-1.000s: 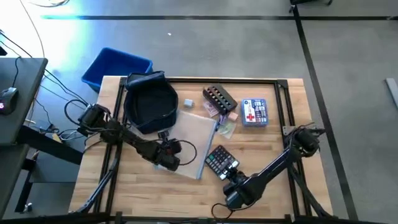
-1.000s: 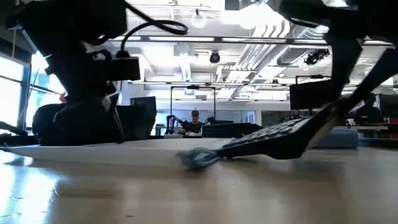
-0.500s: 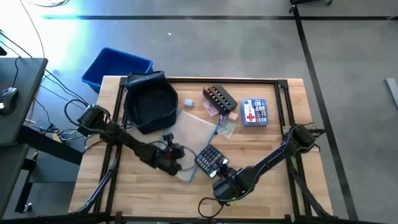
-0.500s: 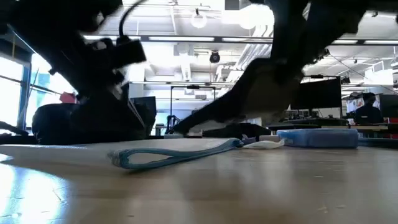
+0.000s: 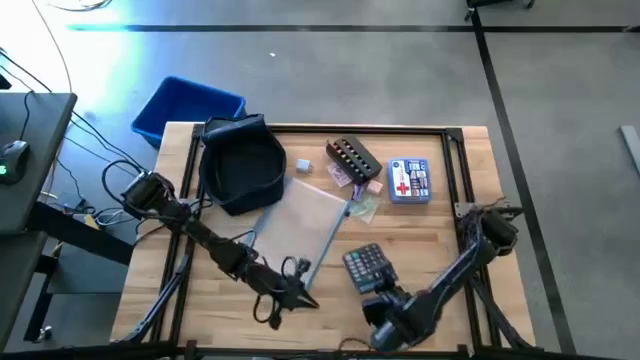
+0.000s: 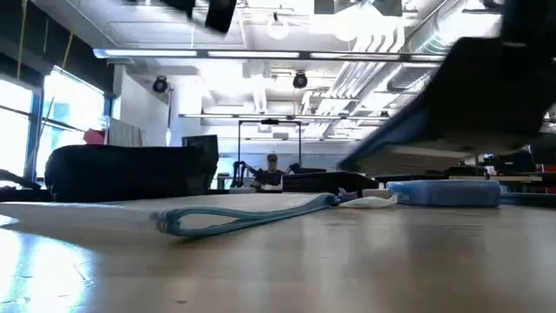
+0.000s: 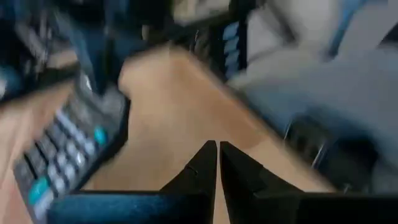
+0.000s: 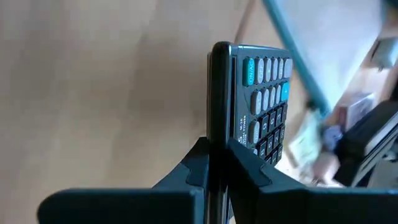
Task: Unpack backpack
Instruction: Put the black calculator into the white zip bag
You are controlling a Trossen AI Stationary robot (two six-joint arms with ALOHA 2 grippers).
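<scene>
1. the backpack (image 5: pixel 240 165) lies open at the bench's (image 5: pixel 440 225) far left corner, beside a blue bin (image 5: pixel 185 105) on the floor.
2. right claw (image 8: pixel 217 163) pinches a calculator (image 8: pixel 258 99) by its edge, near the bench's front.
3. left claw (image 7: pixel 217 163) is pressed together, holding nothing, low over the front of the bench near the clear pouch (image 5: pixel 305 225).
4. a blue first-aid box (image 5: pixel 408 181) shows a red cross; its writing is too small to read.

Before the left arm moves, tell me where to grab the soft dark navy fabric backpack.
Probably the raised fabric rim nearest the left gripper, approached from the table's front. The soft dark navy fabric backpack lies open-mouthed upward, so its rim offers a thin pinchable edge.
</scene>
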